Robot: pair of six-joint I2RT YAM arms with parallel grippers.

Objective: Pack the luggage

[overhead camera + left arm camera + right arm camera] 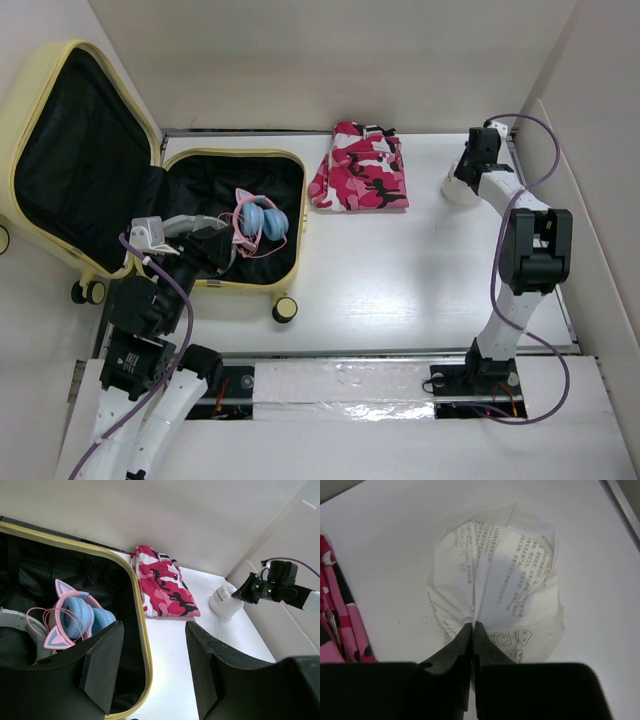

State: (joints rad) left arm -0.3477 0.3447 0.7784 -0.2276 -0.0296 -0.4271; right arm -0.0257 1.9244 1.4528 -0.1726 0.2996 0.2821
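The pale yellow luggage [70, 62] lies open at the left, its black-lined lid leaning back. Pink and blue cat-ear headphones [258, 221] lie inside it, also in the left wrist view [75, 617]. My left gripper [215, 250] is open and empty over the suitcase. My right gripper [478, 160] is at the far right, shut on a white printed plastic packet [495, 595], pinching a fold of it on the table. The packet also shows in the left wrist view [225, 602].
Folded pink camouflage clothing [360, 168] lies on the white table just right of the suitcase. A suitcase wheel [285, 309] sticks out at the front. White walls close in the back and the right side.
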